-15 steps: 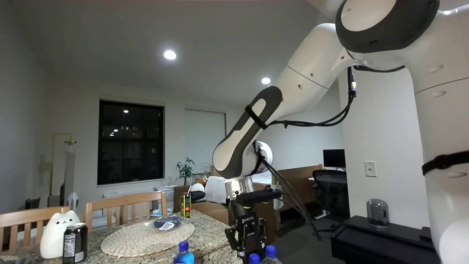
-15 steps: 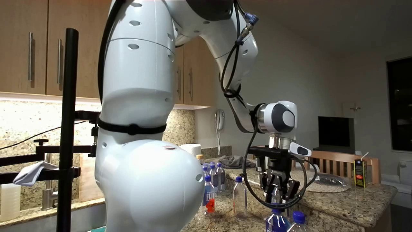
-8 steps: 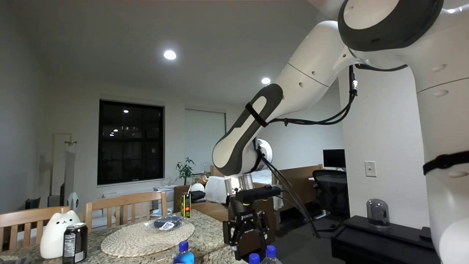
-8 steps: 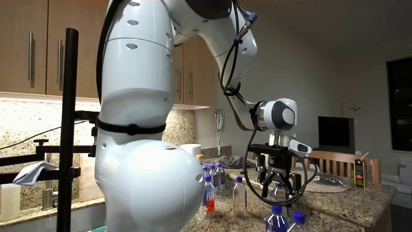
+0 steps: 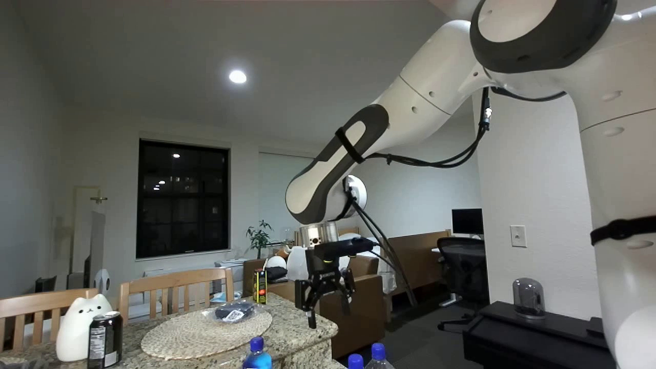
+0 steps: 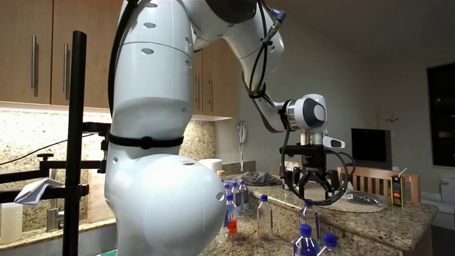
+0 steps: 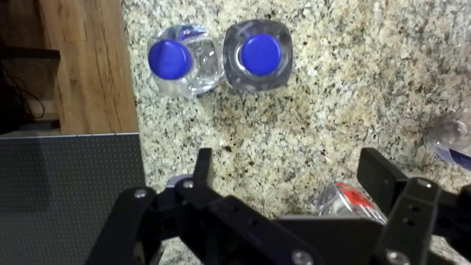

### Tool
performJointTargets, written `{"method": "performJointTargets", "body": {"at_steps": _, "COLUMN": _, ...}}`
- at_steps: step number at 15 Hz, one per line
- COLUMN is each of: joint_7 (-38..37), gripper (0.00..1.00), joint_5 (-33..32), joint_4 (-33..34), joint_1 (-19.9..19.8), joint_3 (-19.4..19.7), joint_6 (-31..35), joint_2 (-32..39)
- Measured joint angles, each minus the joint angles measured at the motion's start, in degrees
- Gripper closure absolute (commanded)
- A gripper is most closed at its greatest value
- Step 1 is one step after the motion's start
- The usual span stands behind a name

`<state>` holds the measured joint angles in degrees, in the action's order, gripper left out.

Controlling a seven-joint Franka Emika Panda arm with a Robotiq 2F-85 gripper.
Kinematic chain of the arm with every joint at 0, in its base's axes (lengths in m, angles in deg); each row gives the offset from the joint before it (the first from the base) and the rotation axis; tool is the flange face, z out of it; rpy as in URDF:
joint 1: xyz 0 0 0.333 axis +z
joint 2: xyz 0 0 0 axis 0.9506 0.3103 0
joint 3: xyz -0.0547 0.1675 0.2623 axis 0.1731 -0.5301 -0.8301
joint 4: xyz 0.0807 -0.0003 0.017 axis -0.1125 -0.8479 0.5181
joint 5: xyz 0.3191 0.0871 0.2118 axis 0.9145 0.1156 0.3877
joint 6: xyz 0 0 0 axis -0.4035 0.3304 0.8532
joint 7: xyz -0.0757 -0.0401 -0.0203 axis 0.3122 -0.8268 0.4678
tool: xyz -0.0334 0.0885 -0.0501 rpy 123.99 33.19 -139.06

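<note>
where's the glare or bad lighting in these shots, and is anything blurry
In an exterior view, a ceiling light glares white and the dark window shows bright spots; in an exterior view, the backsplash is strongly lit while the far wall is dim; in the wrist view, the upper-left bottle glints and the gripper looks dark and slightly soft.

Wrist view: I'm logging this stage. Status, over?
Pincer open, empty. Two blue-capped bottles standing, ungripped. View obstruction: pincer partly hides red-marked bottle.
</note>
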<state>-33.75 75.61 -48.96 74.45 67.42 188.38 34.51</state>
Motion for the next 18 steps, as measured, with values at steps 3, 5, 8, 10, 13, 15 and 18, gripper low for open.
{"method": "performJointTargets", "body": {"at_steps": 3, "joint_7": 0.0, "gripper": 0.0, "joint_5": -2.23, "joint_4": 4.7, "joint_1": 0.14, "joint_3": -0.37, "joint_6": 0.45, "joint_2": 2.43}}
{"method": "performJointTargets", "body": {"at_steps": 5, "joint_7": -0.16, "gripper": 0.0, "joint_5": -2.91, "joint_4": 7.92, "joint_1": 0.24, "joint_3": -0.43, "joint_6": 2.02, "joint_2": 5.03}}
{"method": "performJointTargets", "body": {"at_steps": 8, "joint_7": -1.96, "gripper": 0.0, "joint_5": -2.97, "joint_4": 12.62, "joint_1": 0.51, "joint_3": -0.41, "joint_6": 5.29, "joint_2": 9.82}}
{"method": "performJointTargets", "body": {"at_steps": 10, "joint_7": -4.2, "gripper": 0.0, "joint_5": -3.66, "joint_4": 15.95, "joint_1": 1.17, "joint_3": -0.39, "joint_6": 6.57, "joint_2": 13.34}}
{"method": "performJointTargets", "body": {"at_steps": 13, "joint_7": -7.22, "gripper": 0.0, "joint_5": -4.24, "joint_4": 21.04, "joint_1": 2.9, "joint_3": -0.24, "joint_6": 6.57, "joint_2": 18.6}}
{"method": "performJointTargets", "body": {"at_steps": 15, "joint_7": -9.64, "gripper": 0.0, "joint_5": -4.25, "joint_4": 24.44, "joint_1": 4.32, "joint_3": -0.06, "joint_6": 5.53, "joint_2": 21.87}}
{"method": "performJointTargets", "body": {"at_steps": 18, "joint_7": -14.59, "gripper": 0.0, "joint_5": -4.24, "joint_4": 29.92, "joint_1": 6.7, "joint_3": 0.38, "joint_6": 0.93, "joint_2": 26.08}}
